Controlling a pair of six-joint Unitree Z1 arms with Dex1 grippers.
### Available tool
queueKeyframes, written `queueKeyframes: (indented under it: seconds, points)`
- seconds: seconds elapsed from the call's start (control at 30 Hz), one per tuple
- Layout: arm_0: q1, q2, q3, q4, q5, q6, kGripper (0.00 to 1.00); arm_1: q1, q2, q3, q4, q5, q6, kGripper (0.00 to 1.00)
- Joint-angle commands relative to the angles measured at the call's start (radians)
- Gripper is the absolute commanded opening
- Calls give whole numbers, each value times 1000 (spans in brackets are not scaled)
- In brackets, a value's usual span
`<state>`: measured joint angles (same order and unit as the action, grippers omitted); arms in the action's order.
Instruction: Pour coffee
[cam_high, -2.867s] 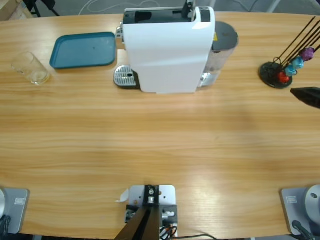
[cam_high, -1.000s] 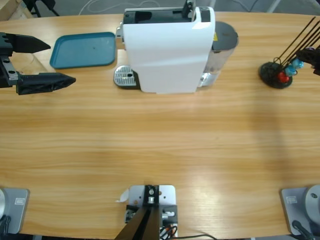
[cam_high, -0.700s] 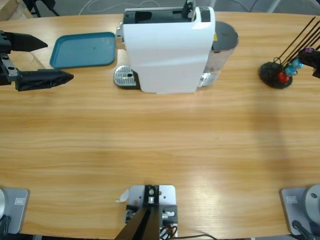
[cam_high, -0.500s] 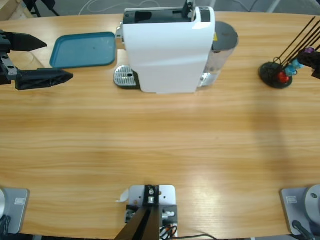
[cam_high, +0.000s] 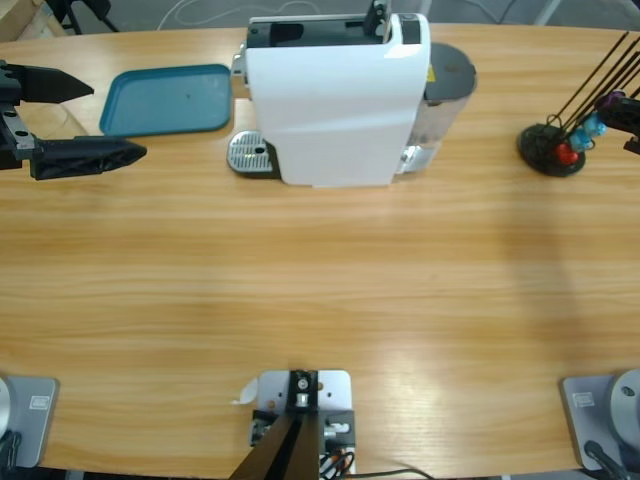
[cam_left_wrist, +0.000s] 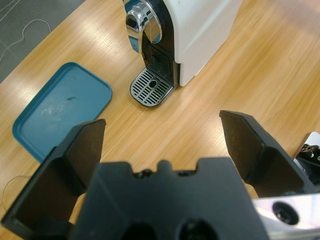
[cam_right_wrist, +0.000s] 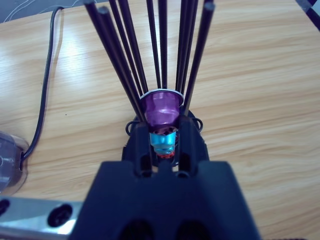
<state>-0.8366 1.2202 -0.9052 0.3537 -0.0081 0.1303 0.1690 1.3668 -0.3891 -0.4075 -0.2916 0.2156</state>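
No coffee could be made out in any view. The spout area of the coffee machine (cam_high: 335, 100) was hidden under its white plastic top in the high view. In the left wrist view, nothing stood on the round metal drip grate (cam_left_wrist: 151, 87).

The left gripper (cam_high: 118, 121) came in at the table's left edge, its arm cut off by the frame. Its jaws were spread wide. Between them, a clear glass (cam_high: 62, 122) showed only faintly in the high view. The left wrist view showed only part of its rim, faintly.

The right gripper (cam_right_wrist: 164, 131) was mostly cut off at the right edge in the high view. Its tip was pushed in among the thin black rods of the capsule rack (cam_high: 548, 150). A shiny purple capsule (cam_right_wrist: 161, 107) sat right at its tip, with a blue capsule (cam_right_wrist: 164, 141) just below. Whether this gripper was closed on anything could not be told.

A flat teal tray (cam_high: 165, 100) with rounded corners lay just left of the machine. A grey-lidded water tank (cam_high: 450, 75) stood at the machine's right side, partly hidden. The wooden table (cam_high: 320, 280) was glossy and streaked with grain. A dark cable (cam_right_wrist: 47, 75) ran across it.
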Motion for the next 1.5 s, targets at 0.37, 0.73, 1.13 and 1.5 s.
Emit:
queueKeyframes:
  seconds: [0.37,0.73,1.13,1.5]
  points:
    - [7,22,46,-7,13,-27,1000,-17,-99,-92,200,-72,-18,0]
    - [5,12,54,-7,13,-34,1000,-8,-141,-225,294,-77,-20,0]
    - [-8,18,55,-7,13,-40,1000,86,-407,-362,563,5,-77,0]
    - [-23,-80,91,9,14,-40,1000,359,-248,-566,715,477,-660,0]
